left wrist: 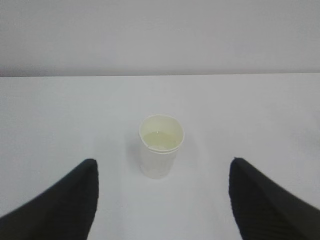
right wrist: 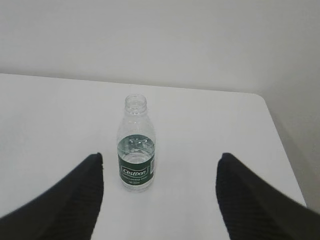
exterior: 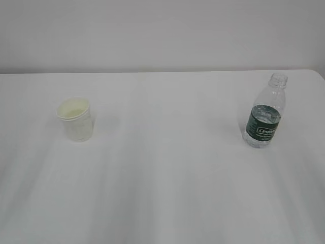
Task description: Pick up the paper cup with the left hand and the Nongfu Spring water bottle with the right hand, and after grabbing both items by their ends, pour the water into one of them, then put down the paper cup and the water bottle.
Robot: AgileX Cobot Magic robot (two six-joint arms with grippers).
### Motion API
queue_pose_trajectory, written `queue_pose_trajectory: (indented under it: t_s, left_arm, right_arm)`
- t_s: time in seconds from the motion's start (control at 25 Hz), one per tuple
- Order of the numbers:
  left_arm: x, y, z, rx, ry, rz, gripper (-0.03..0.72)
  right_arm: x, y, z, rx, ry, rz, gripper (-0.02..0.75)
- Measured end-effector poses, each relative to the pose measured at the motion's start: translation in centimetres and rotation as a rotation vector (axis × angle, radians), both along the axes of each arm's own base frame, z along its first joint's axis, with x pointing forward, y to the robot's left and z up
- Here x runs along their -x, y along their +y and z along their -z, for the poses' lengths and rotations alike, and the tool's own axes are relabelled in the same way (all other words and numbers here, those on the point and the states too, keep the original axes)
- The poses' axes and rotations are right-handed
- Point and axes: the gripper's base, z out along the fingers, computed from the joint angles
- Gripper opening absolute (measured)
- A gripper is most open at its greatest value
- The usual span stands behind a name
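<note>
Left hand fingers (left wrist: 60, 200) released, paper cup (left wrist: 160, 146) upright on tabletop (left wrist: 75, 110) ahead, centred between them, untouched. Right hand fingers (right wrist: 260, 200) released too; Cestbon water bottle (right wrist: 136, 145) upright ahead between them, nearer the left finger, part-filled.

A bare test room – plain white table (exterior: 167, 183), blank pale wall (exterior: 162, 30).

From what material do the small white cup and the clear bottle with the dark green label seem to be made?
The small white cup looks like matte paper: opaque walls, rolled rim, cream inside. The clear ribbed bottle with the dark green label looks like thin glossy plastic, since the table shows through it; the label's material cannot be told.
</note>
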Motion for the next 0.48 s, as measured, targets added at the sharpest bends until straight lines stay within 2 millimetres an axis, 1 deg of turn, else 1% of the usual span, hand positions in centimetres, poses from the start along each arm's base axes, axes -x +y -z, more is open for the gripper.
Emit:
queue_pose_trajectory:
  t_s: [0.12, 0.36, 0.48]
  left_arm:
    - [0.9, 0.3, -0.3, 0.0, -0.001, -0.002, 0.585]
    - [2.9, 0.9, -1.4, 0.017, -0.062, -0.004, 0.571]
    - [4.0, 1.2, -1.6, 0.009, -0.035, -0.008, 0.566]
  right_arm:
    - [1.2, -0.2, -0.3, -0.002, -0.014, 0.007, 0.538]
    - [3.6, -0.6, -1.0, -0.006, -0.037, 0.021, 0.537]
    - [4.7, -0.8, -1.7, -0.007, -0.03, 0.031, 0.537]
